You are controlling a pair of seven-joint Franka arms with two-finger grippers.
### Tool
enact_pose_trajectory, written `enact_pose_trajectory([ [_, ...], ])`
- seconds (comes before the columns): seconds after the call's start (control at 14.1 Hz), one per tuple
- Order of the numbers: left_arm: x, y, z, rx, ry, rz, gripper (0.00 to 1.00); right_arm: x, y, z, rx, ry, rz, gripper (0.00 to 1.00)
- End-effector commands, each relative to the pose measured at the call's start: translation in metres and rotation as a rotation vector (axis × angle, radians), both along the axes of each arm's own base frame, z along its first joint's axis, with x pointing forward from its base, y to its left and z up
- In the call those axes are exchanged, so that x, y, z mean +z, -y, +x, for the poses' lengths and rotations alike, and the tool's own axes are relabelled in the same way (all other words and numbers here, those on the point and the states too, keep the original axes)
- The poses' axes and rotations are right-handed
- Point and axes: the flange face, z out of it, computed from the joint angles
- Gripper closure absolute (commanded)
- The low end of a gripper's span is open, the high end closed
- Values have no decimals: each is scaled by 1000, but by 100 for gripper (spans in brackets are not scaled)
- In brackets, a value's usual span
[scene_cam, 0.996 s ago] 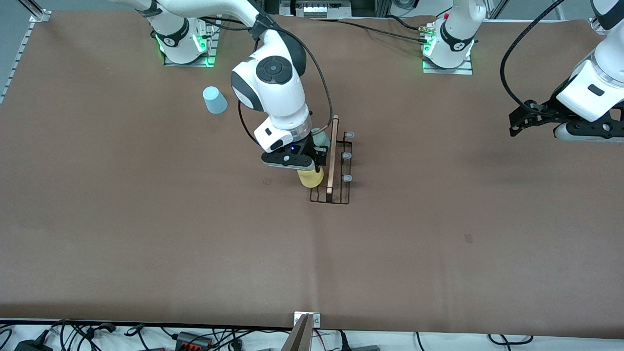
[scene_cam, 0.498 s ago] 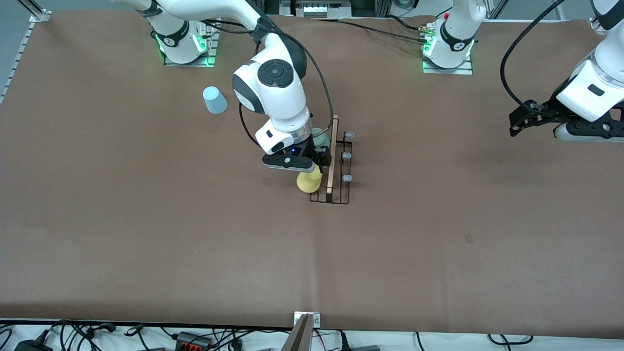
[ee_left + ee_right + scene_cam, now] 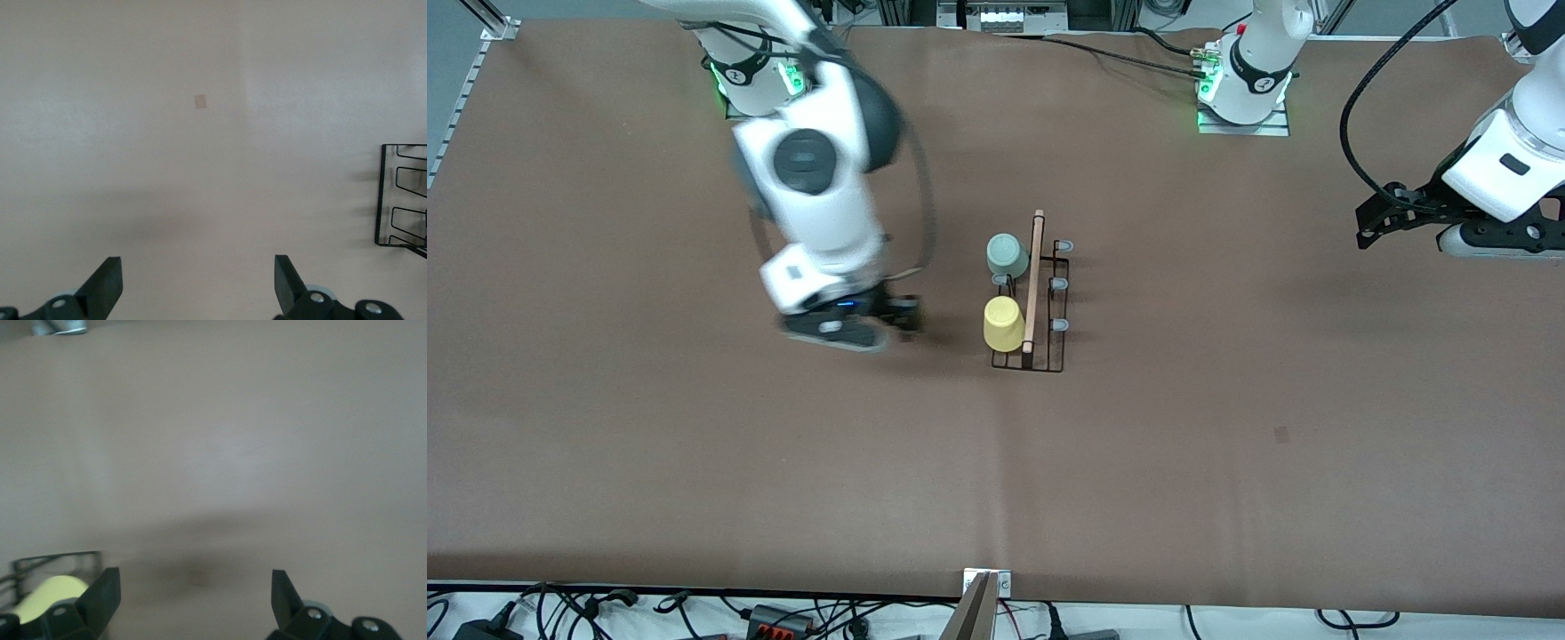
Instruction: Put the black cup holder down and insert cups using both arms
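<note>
The black cup holder [image 3: 1049, 360] stands mid-table, its wooden rod handle [image 3: 1034, 280] running along the top. A pale green cup [image 3: 1007, 255] and a yellow cup [image 3: 1003, 323] sit upside down on it, on the side toward the right arm's end. My right gripper [image 3: 905, 315] hangs open and empty over bare table beside the yellow cup. In the right wrist view the open gripper [image 3: 192, 597] has the yellow cup [image 3: 48, 593] and the rack's edge [image 3: 57, 559] off to one side. My left gripper [image 3: 1368, 228] waits open over the left arm's end, shown open [image 3: 197, 283] with the rack [image 3: 395, 200] at the edge.
Three bare grey-tipped pegs [image 3: 1059, 284] stick out on the holder's side toward the left arm's end. The arm bases [image 3: 1240, 98] stand along the table's back edge. Cables and a metal bracket [image 3: 983, 596] lie along the front edge. A small dark mark [image 3: 1281, 434] is on the cloth.
My right gripper opened, let go of the yellow cup on the holder and swung away toward the right arm's end. The left arm has not moved.
</note>
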Motion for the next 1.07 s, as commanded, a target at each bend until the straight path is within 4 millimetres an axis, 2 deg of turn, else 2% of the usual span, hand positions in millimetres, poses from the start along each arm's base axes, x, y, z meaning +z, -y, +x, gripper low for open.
enact_pose_trajectory([
  [0.0,2,-1,-3,-7,-1,-19,0,43,77,-9,74,-68,-53,0],
  [0.14,2,-1,-3,-6,-1,-19,0,75,140,-5,41,-80,-18,0],
  [0.36,1,-2,-4,-6,-12,-18,0,103,228,-3,67,-131,-33,0],
  [0.43,1,-3,-4,-6,-13,-18,0,111,265,-3,37,-143,-34,0],
  [0.5,1,-2,-4,-7,-13,-18,0,128,292,-6,4,-140,-17,0],
  [0.64,1,-2,-4,-7,-13,-18,0,148,344,-18,-38,-182,41,0],
  [0.78,0,-3,-5,-6,-16,-18,0,168,361,-36,78,-180,28,0],
  [0.92,0,-2,-5,-13,-21,-18,0,160,374,-39,78,-205,23,0],
  [1.0,0,-2,-5,-12,-21,-18,0,151,375,-41,80,-225,24,0],
])
